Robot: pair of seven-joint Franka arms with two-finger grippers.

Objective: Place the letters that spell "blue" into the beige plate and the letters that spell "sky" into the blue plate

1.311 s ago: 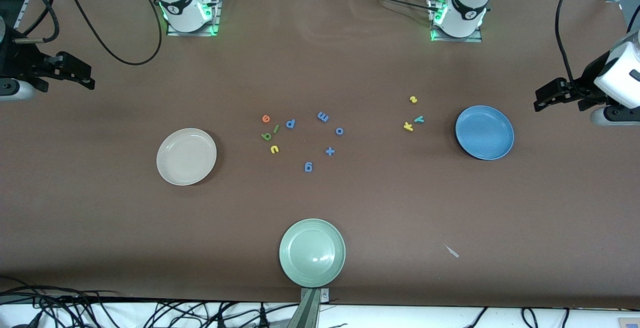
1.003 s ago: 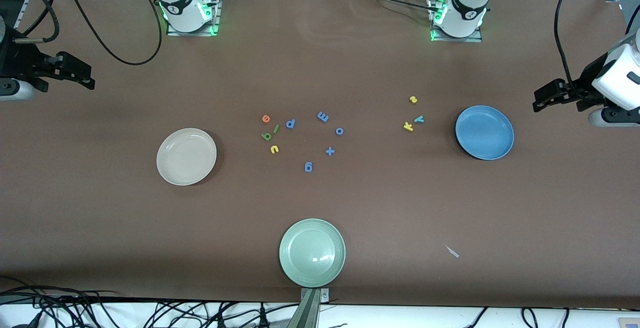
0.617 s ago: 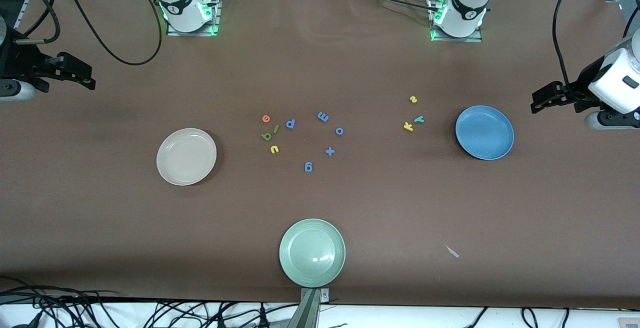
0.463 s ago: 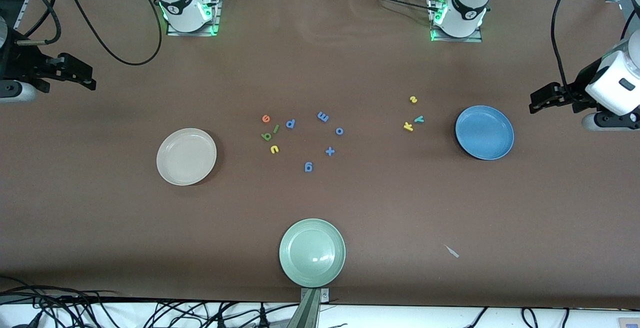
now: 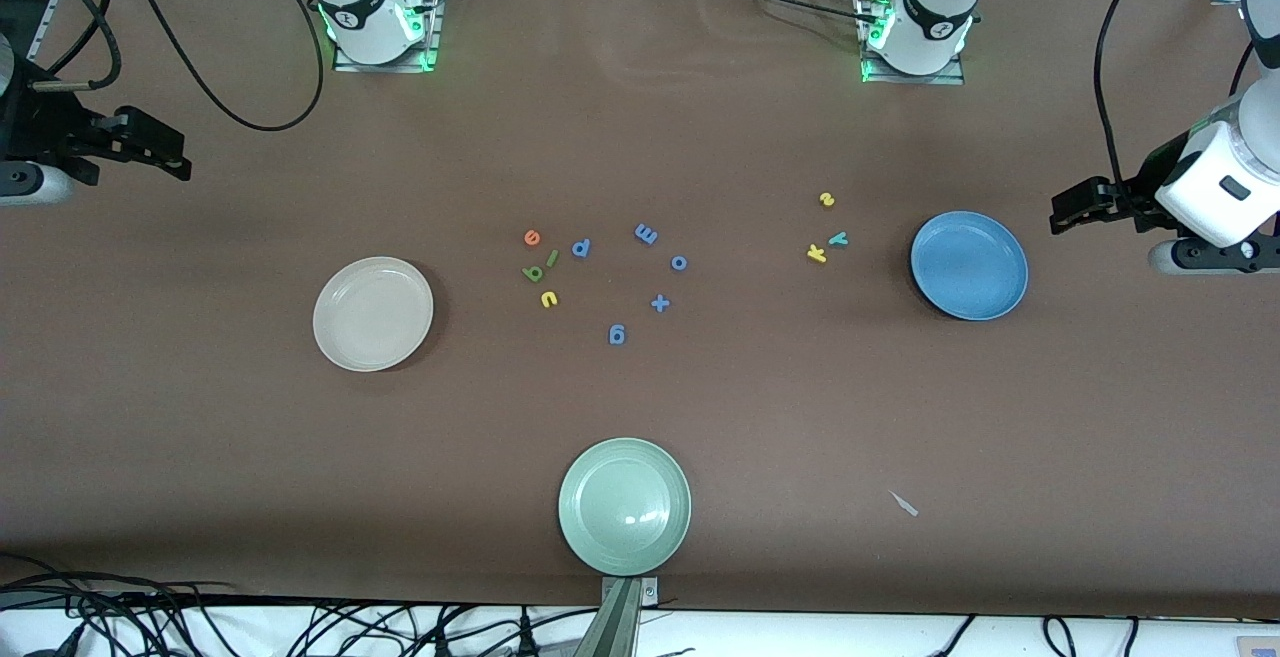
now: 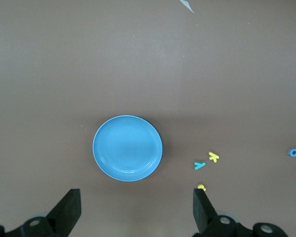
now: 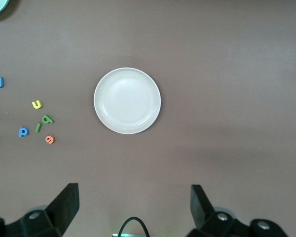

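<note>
Seven task letters seen on table: e, l, b, u cluster mid-frame, beside beige plate; s, k, y grouped beside blue plate. Both plates empty. Left gripper at right frame edge, released. Right gripper at left frame edge, released.

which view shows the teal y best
The left wrist view: the small teal foam letter y lies unobstructed beside the round blue plate. The front view shows it smaller. The right wrist view misses it.
</note>
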